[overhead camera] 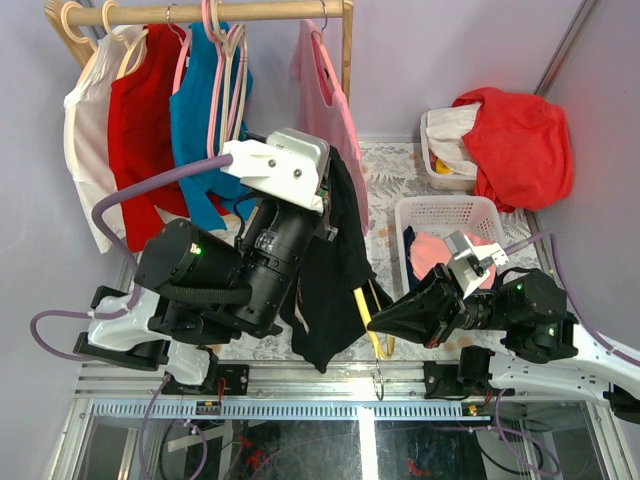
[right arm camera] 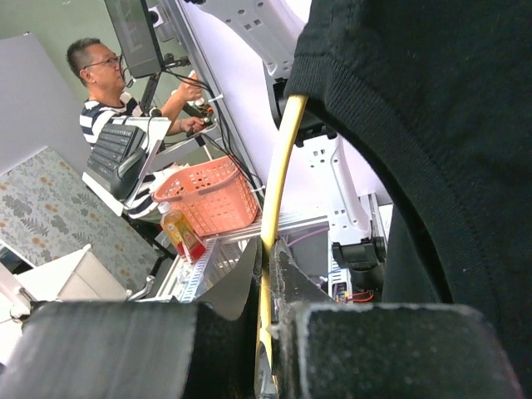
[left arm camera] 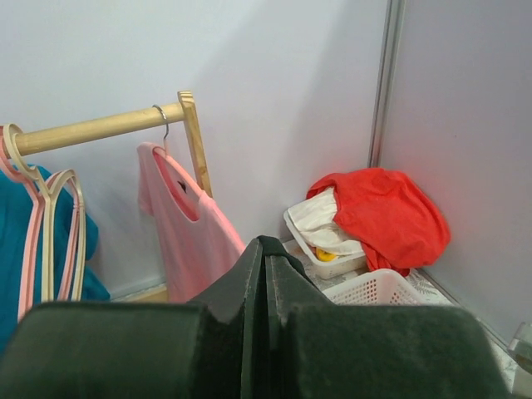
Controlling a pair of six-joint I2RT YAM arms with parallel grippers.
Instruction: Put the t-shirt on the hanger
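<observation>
The black t-shirt [overhead camera: 335,290] hangs in the air from my left gripper [overhead camera: 328,205], which is raised and shut on its top edge; a fold of the cloth [left arm camera: 287,253] pokes out past the closed jaws. The yellow hanger [overhead camera: 368,320] hangs at the shirt's lower right side, its metal hook [overhead camera: 379,382] pointing down. My right gripper [overhead camera: 378,322] is shut on the hanger's yellow bar [right arm camera: 278,183]. In the right wrist view the bar runs up under the black shirt [right arm camera: 432,125], whose hem lies over it.
A wooden rail [overhead camera: 200,12] at the back carries white, red, teal-blue and pink shirts [overhead camera: 335,110] and empty pink hangers [overhead camera: 225,70]. A white basket [overhead camera: 440,215] with pink cloth and a tub under a red garment [overhead camera: 515,140] stand at the right.
</observation>
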